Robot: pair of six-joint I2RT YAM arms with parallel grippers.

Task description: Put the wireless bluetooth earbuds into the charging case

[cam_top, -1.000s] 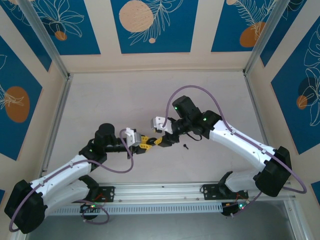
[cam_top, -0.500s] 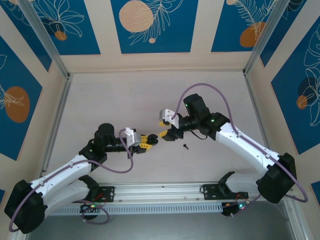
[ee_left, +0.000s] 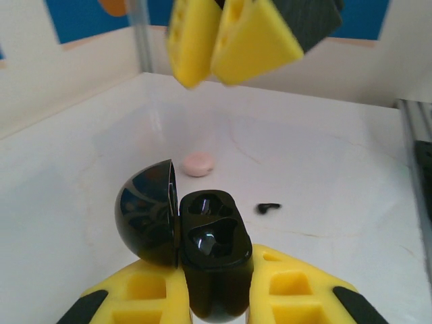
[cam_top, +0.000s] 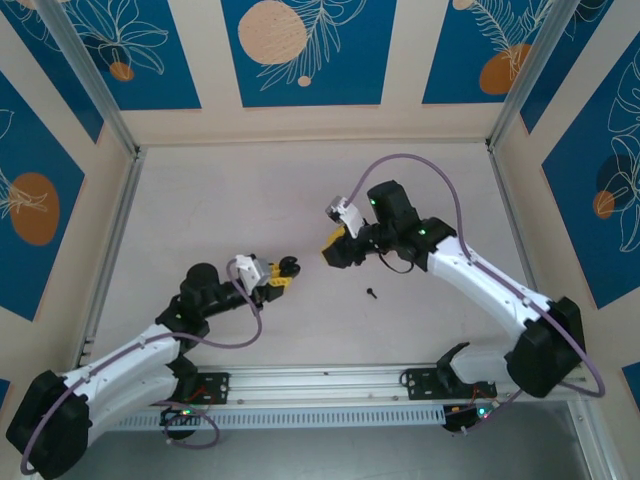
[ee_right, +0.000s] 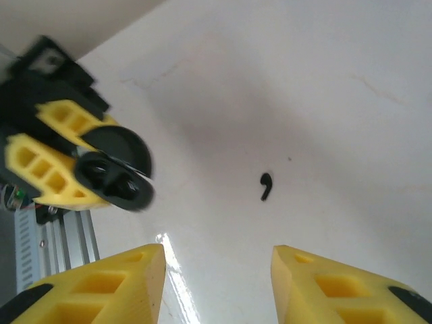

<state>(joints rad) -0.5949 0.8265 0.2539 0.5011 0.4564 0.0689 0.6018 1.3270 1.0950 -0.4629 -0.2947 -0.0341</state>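
Left gripper (ee_left: pixel 216 304) shut tight on black case (ee_left: pixel 212 250), lid open, bottom cut off. Wells dark, contents hard to tell. Right gripper (ee_right: pixel 217 260) open, empty. One earbud (ee_right: pixel 265 186) on table (ee_right: pixel 324 101), right of case.

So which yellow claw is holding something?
The left gripper, clamped on the open black case; the right gripper has its jaws apart with nothing between.

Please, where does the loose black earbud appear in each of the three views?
Top external: the earbud lies right of centre, low on the table.
Left wrist: the earbud is right of centre, below mid-height.
Right wrist: the earbud is just right of centre.
Shared landmark: the open black case in the left gripper, left of the earbud in every view.
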